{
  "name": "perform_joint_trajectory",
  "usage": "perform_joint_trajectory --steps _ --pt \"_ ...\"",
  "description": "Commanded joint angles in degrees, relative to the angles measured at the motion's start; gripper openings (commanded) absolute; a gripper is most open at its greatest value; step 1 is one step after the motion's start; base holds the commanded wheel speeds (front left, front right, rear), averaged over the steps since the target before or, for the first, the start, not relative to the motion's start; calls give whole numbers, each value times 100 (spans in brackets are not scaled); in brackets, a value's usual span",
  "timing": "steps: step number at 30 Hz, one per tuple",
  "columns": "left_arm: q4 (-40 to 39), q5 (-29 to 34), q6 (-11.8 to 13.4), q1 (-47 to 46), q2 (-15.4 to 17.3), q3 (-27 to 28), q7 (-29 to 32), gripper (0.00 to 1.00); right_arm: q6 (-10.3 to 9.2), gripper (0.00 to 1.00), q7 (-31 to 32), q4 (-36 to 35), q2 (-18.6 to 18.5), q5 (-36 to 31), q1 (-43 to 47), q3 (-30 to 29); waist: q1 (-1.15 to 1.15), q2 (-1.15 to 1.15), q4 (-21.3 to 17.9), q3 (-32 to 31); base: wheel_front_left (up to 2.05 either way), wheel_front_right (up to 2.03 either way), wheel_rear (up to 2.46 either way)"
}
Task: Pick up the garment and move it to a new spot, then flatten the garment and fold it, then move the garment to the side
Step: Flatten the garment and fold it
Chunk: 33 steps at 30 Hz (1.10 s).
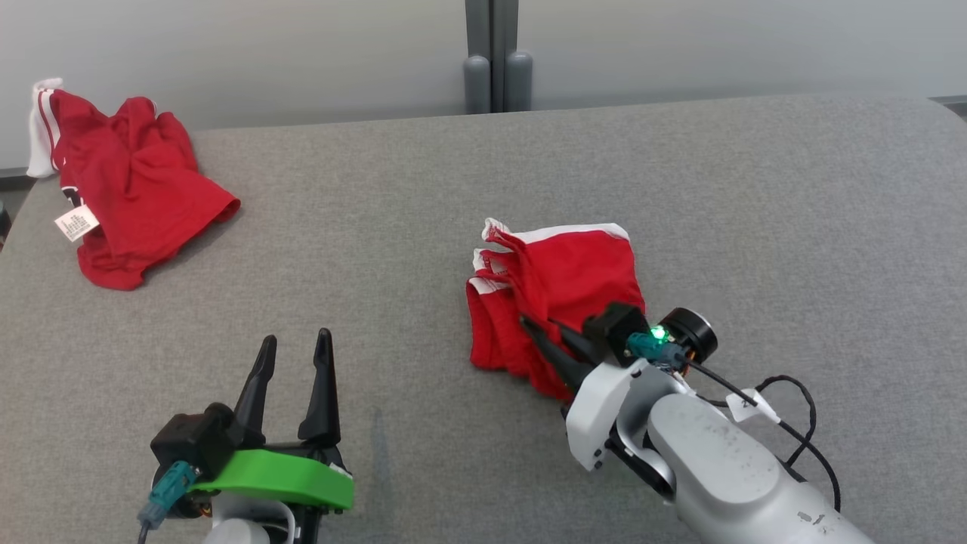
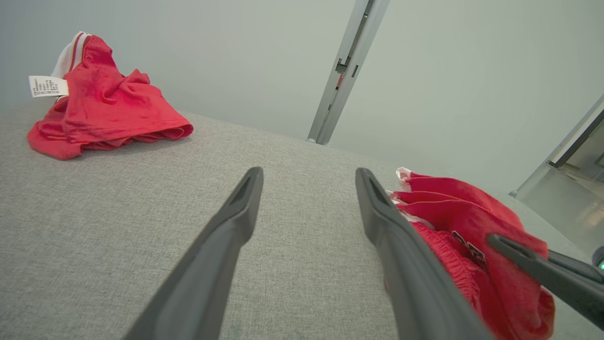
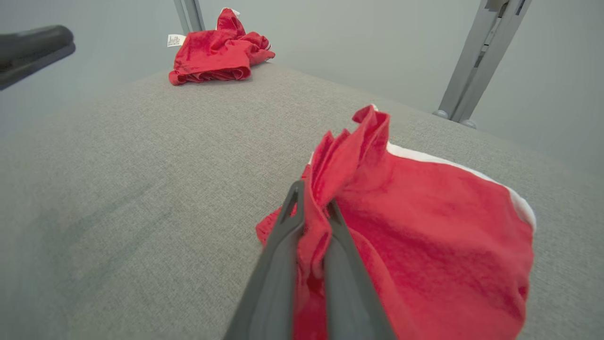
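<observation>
You see the right gripper point(image 3: 314, 198) pinching a fold of the red garment point(image 3: 424, 236); the left gripper point(image 1: 296, 338) stands spread, well away from it over bare table.

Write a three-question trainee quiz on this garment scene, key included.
1. True or false: the right gripper is shut on the near red garment.
2. The left gripper is: A) open, holding nothing; B) shut on cloth; C) pinching a tag.
3. Fill in: ___ red garments lie on the grey surface.

Key: 1 true; 2 A; 3 two, counting the far red garment at the left corner.
</observation>
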Motion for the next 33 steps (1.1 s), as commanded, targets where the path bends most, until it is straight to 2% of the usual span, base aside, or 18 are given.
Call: perform_joint_trajectory --steps 1,7,8,9,10,11,12,19,24,29,30,31,32,33 --pt "-13 -53 -21 67 0 24 -2 100 -8 0 0 43 -49 -28 52 95 0 0 3 0 0 0 0" --pt "7 -65 -22 129 -2 43 -2 100 -8 2 -36 137 -79 63 108 411 0 0 -34 -2 0 0 0" --pt "12 -65 -22 127 -3 38 -2 100 -8 25 -49 138 -81 79 109 448 0 0 -45 0 0 0 0" --pt "16 -62 -22 124 -3 29 -2 100 -8 31 -66 119 -80 89 107 495 0 0 -53 2 0 0 0" --pt "16 -56 -22 124 -4 22 -2 100 -8 82 -71 91 -77 104 115 545 0 0 -64 5 0 0 0" --pt "13 -53 -22 123 -5 16 -2 100 -8 82 -86 70 -82 116 122 579 0 0 -71 9 0 0 0" --pt "13 -50 -22 113 -5 2 -2 100 -8 100 -103 41 -83 139 138 632 0 0 -80 14 0 0 0" --pt "-11 88 -22 91 -1 -25 -2 100 -8 100 -196 -349 -204 297 101 600 0 0 -119 38 0 0 0" --pt "-31 133 -22 54 -2 -38 -2 100 -8 100 -248 -733 -269 292 33 -79 0 0 -113 89 0 0 0" --pt "-49 145 -22 -38 -5 -77 -2 100 -8 100 -253 -646 -390 -185 -58 -685 0 0 -47 189 0 0 0" --pt "-48 144 -21 -57 -6 -85 -2 100 -8 79 -255 -588 -403 -263 -86 -728 0 0 -29 210 0 0 0" --pt "-50 140 -22 -81 -7 -98 -2 100 -8 49 -255 -487 -390 -296 -99 -781 0 0 0 242 0 0 0" --pt "-49 135 -22 -94 -5 -100 -2 100 -8 41 -256 -399 -379 -323 -107 -779 0 0 19 263 0 0 0" --pt "-48 126 -21 -110 -6 -116 -2 100 -8 25 -257 -290 -397 -391 -129 -738 0 0 51 298 0 0 0"
